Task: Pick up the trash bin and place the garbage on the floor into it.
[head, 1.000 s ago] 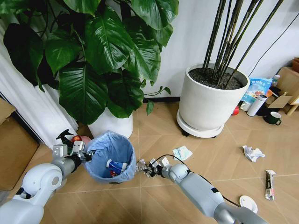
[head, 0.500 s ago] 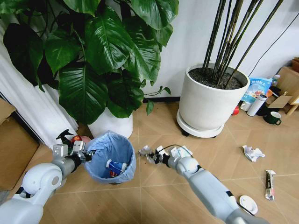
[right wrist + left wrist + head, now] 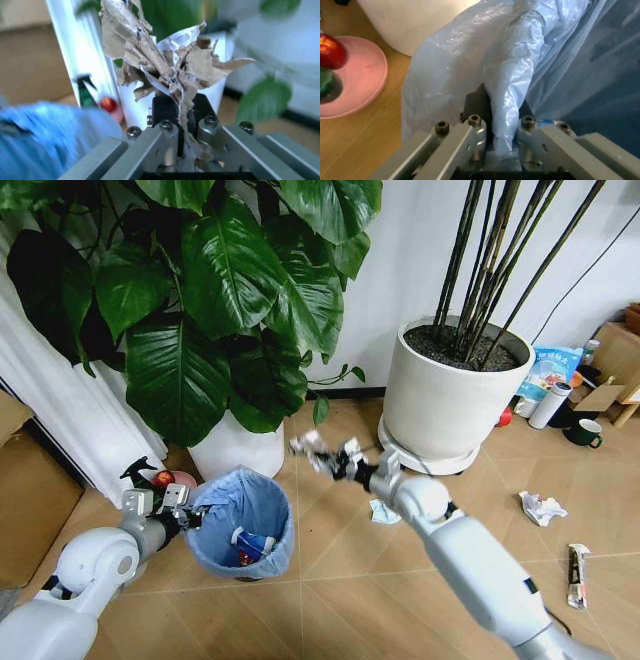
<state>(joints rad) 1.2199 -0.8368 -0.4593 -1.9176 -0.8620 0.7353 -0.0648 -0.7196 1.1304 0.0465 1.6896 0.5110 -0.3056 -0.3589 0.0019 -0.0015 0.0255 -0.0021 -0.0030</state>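
Note:
The trash bin (image 3: 241, 523), dark with a crinkly light-blue bag over its rim, hangs just above the floor (image 3: 340, 600) at lower left. My left gripper (image 3: 180, 518) is shut on its near rim; the left wrist view shows the bag (image 3: 520, 75) pinched between the fingers (image 3: 475, 131). Some litter lies inside the bin. My right gripper (image 3: 335, 460) is raised above and right of the bin, shut on a crumpled piece of torn paper garbage (image 3: 308, 446), seen close up (image 3: 165, 63) in the right wrist view. More garbage lies on the floor: a blue-white wrapper (image 3: 384, 511), crumpled paper (image 3: 541, 508), a wrapper (image 3: 577, 572).
A large white pot (image 3: 450, 405) with dark stalks stands at the back right. A leafy plant in a white pot (image 3: 235, 445) rises behind the bin. A green spray bottle (image 3: 138, 474) and a pink plate (image 3: 180, 479) sit left of the bin. Cups and boxes crowd the far right.
My right arm has lifted the torn paper from floor level up and back, now above the bin's right side. The bin and left gripper have barely shifted.

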